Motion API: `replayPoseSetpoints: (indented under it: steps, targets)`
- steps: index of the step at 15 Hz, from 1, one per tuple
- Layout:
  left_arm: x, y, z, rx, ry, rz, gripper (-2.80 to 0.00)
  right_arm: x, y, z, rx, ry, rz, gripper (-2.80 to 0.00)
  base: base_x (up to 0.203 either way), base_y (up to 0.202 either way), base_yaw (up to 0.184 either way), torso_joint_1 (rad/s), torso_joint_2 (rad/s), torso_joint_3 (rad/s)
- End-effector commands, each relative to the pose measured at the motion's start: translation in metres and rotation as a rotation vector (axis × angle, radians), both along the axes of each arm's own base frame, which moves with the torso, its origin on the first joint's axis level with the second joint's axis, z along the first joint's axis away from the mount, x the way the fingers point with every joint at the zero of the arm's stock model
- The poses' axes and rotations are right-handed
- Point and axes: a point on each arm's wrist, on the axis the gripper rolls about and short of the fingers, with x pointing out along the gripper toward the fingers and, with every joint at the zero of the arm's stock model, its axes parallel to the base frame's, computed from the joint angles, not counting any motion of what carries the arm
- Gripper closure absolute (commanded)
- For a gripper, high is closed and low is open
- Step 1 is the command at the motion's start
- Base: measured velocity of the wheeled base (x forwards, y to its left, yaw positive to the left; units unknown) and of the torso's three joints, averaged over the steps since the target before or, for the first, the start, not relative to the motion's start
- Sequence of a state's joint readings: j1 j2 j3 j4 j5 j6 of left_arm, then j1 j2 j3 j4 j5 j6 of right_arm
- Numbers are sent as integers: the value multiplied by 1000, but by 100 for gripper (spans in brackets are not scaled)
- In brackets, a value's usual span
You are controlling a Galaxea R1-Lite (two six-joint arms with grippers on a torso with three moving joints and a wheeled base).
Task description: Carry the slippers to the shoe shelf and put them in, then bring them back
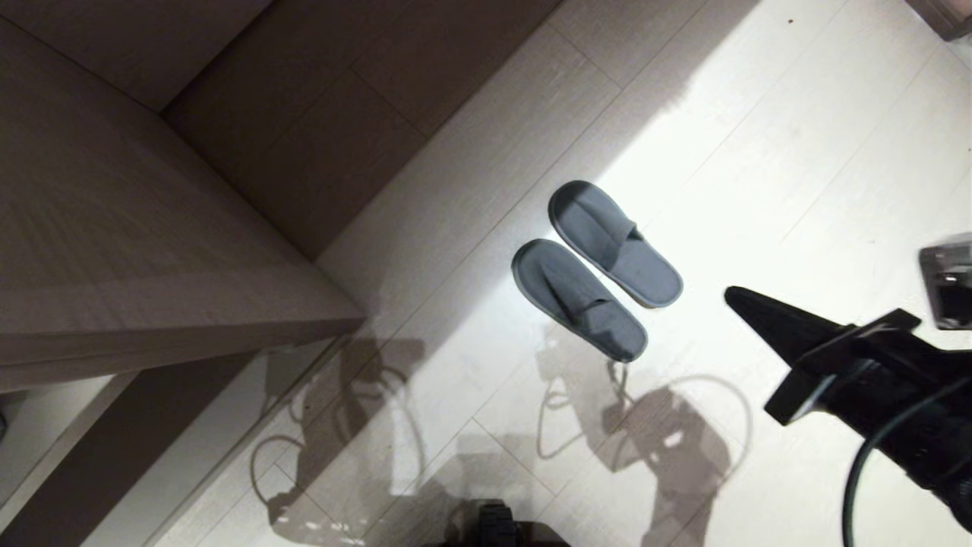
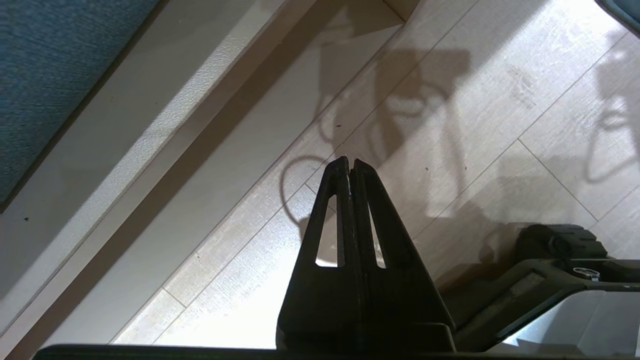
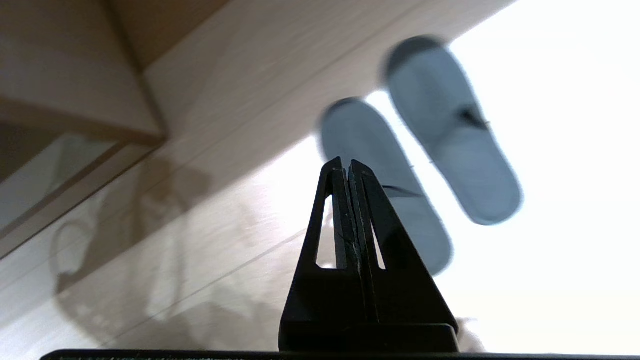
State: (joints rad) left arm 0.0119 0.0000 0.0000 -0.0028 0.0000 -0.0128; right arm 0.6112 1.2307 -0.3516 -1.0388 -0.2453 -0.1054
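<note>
Slippers [image 1: 596, 267] lie side by side on pale floor [image 1: 797, 152], wooden unit [image 1: 137, 251] at left. Right gripper [image 1: 733, 298], pinched shut and empty, hovers just right; its arm is cut off.

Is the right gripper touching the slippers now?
Apart. In the head view, bare floor shows between the shut right gripper and the slippers, which lie side by side.

Pale wood-plank floor [image 1: 759, 152], half in bright light, half in shade. Two grey slippers [image 1: 596, 270] lie flat on it, side by side with a narrow gap between them, right at the edge of the lit patch, near the wooden unit's corner [image 1: 334, 304].
</note>
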Motion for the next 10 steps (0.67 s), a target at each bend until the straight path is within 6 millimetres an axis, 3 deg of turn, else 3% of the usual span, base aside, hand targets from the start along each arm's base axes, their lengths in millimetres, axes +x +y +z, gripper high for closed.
replayPoseSetpoints:
  steps: [1, 5, 10]
  targets:
    - [0, 0, 0, -1, 1, 0, 0, -45, -44, 20, 91, -160, -95, 0, 0, 0, 0, 0, 0, 0]
    - [0, 0, 0, -1, 0, 0, 0, -93, -83, 23, 69, -283, -256, 0, 0, 0, 0, 0, 0, 0]
    - [0, 0, 0, -3, 0, 0, 0, -134, -93, 5, 48, -339, -270, 0, 0, 0, 0, 0, 0, 0]
